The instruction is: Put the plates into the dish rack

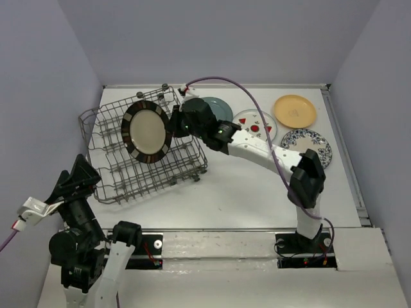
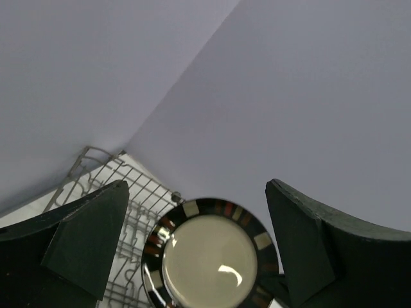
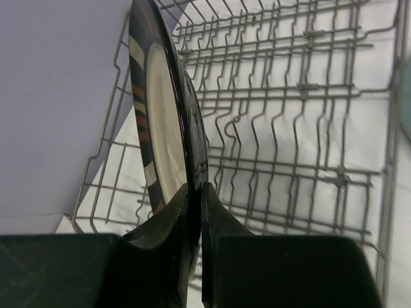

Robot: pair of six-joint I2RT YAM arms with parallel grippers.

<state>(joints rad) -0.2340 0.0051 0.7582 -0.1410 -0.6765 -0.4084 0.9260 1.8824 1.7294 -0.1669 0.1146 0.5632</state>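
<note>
My right gripper (image 1: 174, 122) is shut on the rim of the black-rimmed plate (image 1: 147, 131) and holds it upright on edge over the grey wire dish rack (image 1: 109, 173). In the right wrist view the plate (image 3: 160, 109) stands edge-on between my closed fingers (image 3: 218, 224), above the rack tines (image 3: 302, 128). The teal plate (image 1: 217, 106), watermelon plate (image 1: 255, 123), yellow-orange plate (image 1: 295, 110) and floral plate (image 1: 308, 144) lie flat on the table at the right. My left gripper (image 1: 78, 173) is open and empty at the near left, pointing toward the rack; its view shows the held plate (image 2: 209, 253).
The rack sits slanted on the left half of the white table (image 1: 250, 192), close to the left wall (image 1: 38, 115). A purple cable (image 1: 257, 109) runs along the right arm over the plates.
</note>
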